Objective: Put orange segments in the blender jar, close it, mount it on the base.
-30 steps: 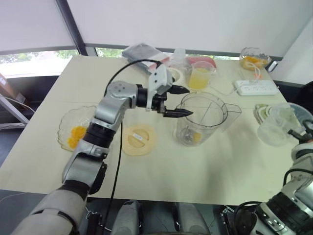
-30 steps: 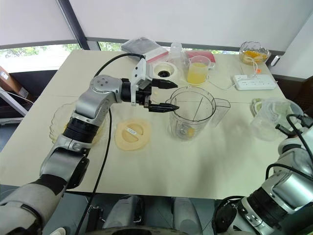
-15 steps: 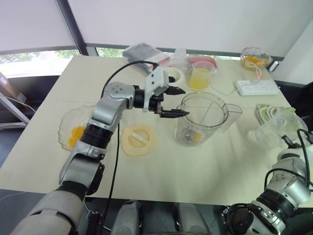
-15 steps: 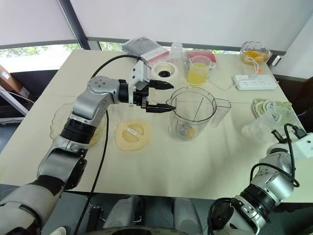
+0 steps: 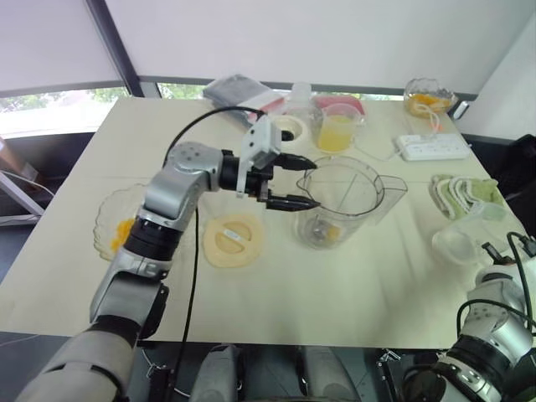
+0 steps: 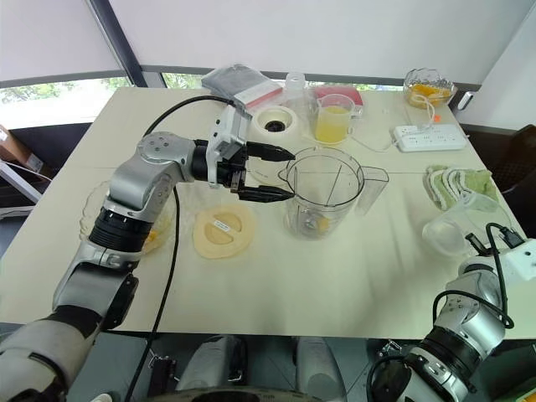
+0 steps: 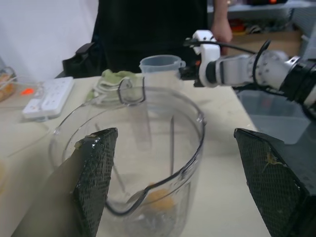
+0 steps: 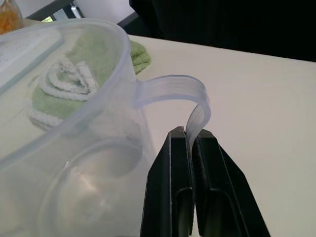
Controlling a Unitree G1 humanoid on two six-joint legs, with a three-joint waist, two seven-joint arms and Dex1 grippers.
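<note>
The clear blender jar [image 5: 345, 201] stands upright mid-table, lidless, with an orange segment [image 5: 332, 237] at its bottom by the blades. More orange segments [image 5: 118, 232] lie in a scalloped glass bowl [image 5: 107, 213] at the left. My left gripper [image 5: 312, 185] is open and empty, level at the jar's rim on its left side, its fingers [image 7: 96, 173] either side of the jar's mouth. The cream-white base [image 5: 286, 131] stands behind it. At the table's right edge my right gripper [image 8: 190, 140] is shut on the handle of an empty clear cup [image 5: 459, 243].
A flat cream-yellow lid [image 5: 234, 240] lies left of the jar. A cup of yellow juice [image 5: 338, 131], a power strip [image 5: 434, 147], a green cloth [image 5: 465, 189], a bowl of orange pieces [image 5: 424, 98] and a plastic bag [image 5: 240, 87] are at the back and right. A person [image 7: 148, 29] stands beyond the table.
My right arm has come down with the clear cup, now low at the table's right edge. The left gripper has drawn back slightly from the jar, still open.
</note>
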